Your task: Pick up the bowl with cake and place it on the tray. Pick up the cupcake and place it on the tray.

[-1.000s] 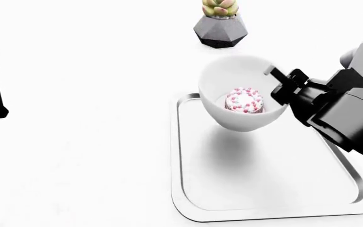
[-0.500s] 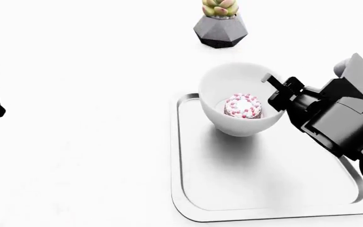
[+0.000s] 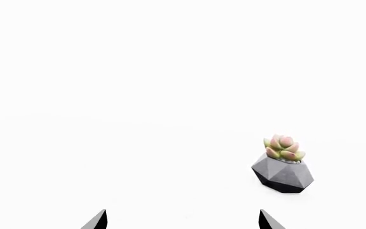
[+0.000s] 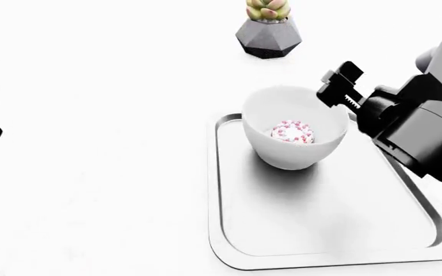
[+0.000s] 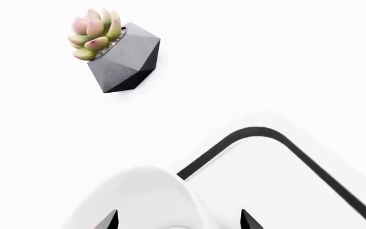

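The right gripper [image 4: 342,86] has its jaws open and holds nothing; it hangs just above and behind the far right part of the rim of the bowl [image 4: 294,150], and I cannot tell for sure whether one finger is quite clear of the rim. The bowl stands upright on the tray [image 4: 236,230], in the far part near the back edge, with the cake [image 4: 292,132] lying in its bottom. From here the first danger, in my judgement, is that a finger catches the rim when the arm pulls away, which could tip the bowl or push it toward the tray's raised edge. The plant pot [image 4: 268,35] stands beyond the tray, well apart, so a wide swing backward might reach it. The left gripper [image 3: 183,220] shows only two fingertips set wide apart with nothing between them, facing open table and the same pot. The cupcake is in none of the views, so the second pick must begin with a search, and a hurried turn could bump the tray.
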Motion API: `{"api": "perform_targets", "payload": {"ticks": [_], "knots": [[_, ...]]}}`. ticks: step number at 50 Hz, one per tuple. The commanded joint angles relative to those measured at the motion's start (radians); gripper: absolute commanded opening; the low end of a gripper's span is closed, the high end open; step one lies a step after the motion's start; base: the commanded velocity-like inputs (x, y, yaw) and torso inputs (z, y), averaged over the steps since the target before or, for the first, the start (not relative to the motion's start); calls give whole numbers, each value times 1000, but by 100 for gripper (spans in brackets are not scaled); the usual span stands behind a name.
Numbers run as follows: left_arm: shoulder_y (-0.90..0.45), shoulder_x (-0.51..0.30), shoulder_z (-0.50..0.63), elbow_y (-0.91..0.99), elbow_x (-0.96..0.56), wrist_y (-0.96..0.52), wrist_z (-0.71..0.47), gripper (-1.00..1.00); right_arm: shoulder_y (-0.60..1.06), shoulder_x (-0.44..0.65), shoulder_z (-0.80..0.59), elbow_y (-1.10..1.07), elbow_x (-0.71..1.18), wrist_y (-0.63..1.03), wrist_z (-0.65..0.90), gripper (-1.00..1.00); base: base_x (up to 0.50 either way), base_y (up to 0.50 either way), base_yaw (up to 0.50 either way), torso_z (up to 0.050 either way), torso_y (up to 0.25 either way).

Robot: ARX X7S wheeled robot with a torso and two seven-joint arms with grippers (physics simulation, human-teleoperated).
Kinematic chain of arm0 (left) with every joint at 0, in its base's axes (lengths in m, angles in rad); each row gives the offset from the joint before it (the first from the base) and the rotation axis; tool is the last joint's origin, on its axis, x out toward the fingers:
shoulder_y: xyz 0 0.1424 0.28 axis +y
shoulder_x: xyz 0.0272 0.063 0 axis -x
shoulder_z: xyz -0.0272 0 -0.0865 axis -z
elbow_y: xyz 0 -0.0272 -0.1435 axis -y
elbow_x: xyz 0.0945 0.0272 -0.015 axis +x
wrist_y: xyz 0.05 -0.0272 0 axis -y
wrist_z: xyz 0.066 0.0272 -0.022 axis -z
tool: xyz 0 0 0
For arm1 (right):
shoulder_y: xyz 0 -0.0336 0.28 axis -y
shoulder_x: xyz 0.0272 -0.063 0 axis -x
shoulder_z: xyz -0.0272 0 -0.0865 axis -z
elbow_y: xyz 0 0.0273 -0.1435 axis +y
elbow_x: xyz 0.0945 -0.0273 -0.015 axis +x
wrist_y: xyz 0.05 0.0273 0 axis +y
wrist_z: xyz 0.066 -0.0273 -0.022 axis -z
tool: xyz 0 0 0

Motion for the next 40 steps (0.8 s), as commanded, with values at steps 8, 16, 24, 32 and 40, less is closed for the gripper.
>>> {"api": "perform_targets", "payload": {"ticks": [8, 16, 24, 32, 40], "knots": [[-1, -1, -4, -9, 0, 0, 1, 100, 116, 26, 24, -78, -4, 113, 37, 100, 0, 0, 0, 0, 0], [-1, 2, 6, 2, 9, -1, -4, 100, 259, 72, 84, -276, 77, 207, 140, 100, 0, 0, 0, 1, 1], [1, 4, 3, 2, 14, -6, -1, 100, 300, 73, 117, -427, 128, 212, 192, 100, 0, 0, 0, 0, 0], [0, 3, 0, -8, 24, -14, 13, 100, 317, 68, 141, -586, 178, 220, 205, 100, 0, 0, 0, 0, 0], [2, 1, -10, -20, 27, -18, 18, 100, 358, 51, 175, -734, 276, 215, 229, 100, 0, 0, 0, 0, 0]]}}
